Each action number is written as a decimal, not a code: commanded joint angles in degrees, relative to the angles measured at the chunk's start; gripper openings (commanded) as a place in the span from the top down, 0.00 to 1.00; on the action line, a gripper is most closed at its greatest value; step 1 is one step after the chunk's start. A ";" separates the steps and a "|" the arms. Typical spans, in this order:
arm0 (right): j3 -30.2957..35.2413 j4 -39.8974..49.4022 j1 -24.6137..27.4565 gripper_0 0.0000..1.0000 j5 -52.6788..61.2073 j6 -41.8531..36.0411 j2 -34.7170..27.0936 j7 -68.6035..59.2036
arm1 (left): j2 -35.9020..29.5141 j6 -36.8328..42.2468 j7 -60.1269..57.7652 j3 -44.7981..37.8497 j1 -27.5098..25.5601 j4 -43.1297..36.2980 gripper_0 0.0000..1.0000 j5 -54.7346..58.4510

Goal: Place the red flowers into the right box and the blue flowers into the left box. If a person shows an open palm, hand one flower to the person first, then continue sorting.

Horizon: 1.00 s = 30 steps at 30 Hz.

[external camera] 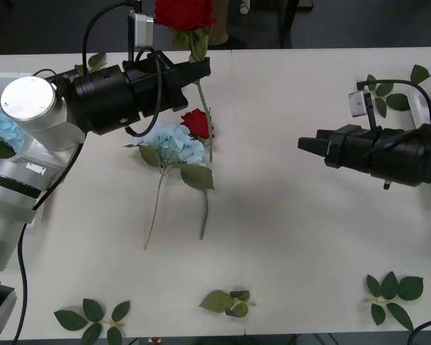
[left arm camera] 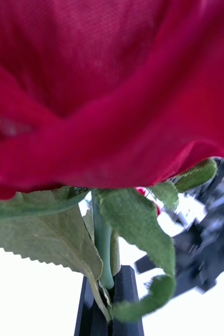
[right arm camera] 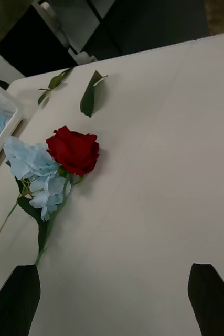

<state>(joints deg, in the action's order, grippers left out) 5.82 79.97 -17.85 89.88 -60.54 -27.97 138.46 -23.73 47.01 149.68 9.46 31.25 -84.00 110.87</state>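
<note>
Left gripper (external camera: pixel 198 70): black fingers clamped on lifted deep-red artificial rose (external camera: pixel 184 12) stem | Right gripper (external camera: pixel 306 144): spread wide, empty, above white table (external camera: pixel 294 215) | Second red rose (external camera: pixel 196 123) beside pale-blue hydrangea cluster (external camera: pixel 174 144).

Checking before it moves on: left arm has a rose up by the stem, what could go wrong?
1. The left gripper pinches only the thin stem of the held red rose; its heavy head may swing or slip.
2. The stem hangs near the red rose and blue flower on the table; moving may drag them.

Loose green plastic leaf sprigs lie on the flat white table (external camera: pixel 294 208): near left (external camera: pixel 93 320), near middle (external camera: pixel 228 302), near right (external camera: pixel 392 295), far right (external camera: pixel 388 93).
</note>
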 commanded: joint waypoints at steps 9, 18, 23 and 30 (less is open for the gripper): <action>-0.55 -6.76 -4.30 0.18 21.04 -8.72 0.54 16.54 | 8.88 -7.63 5.32 2.32 -3.21 -0.91 1.00 3.92; -5.38 -6.76 -6.15 0.18 27.45 -10.57 1.42 16.54 | 8.09 -18.09 5.32 10.23 -2.07 -0.91 1.00 6.46; -6.87 -6.76 -9.49 0.18 21.48 -7.76 3.62 16.54 | 7.91 -19.32 5.32 11.19 -1.98 -0.91 1.00 6.46; -7.49 -6.76 -12.04 0.61 15.41 -6.61 5.55 16.54 | 7.56 -19.32 5.32 12.42 -1.98 -0.91 1.00 6.46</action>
<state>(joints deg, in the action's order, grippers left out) -0.86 72.26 -27.27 106.25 -68.31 -24.12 155.95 -15.50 28.25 149.69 20.27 28.64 -83.97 116.60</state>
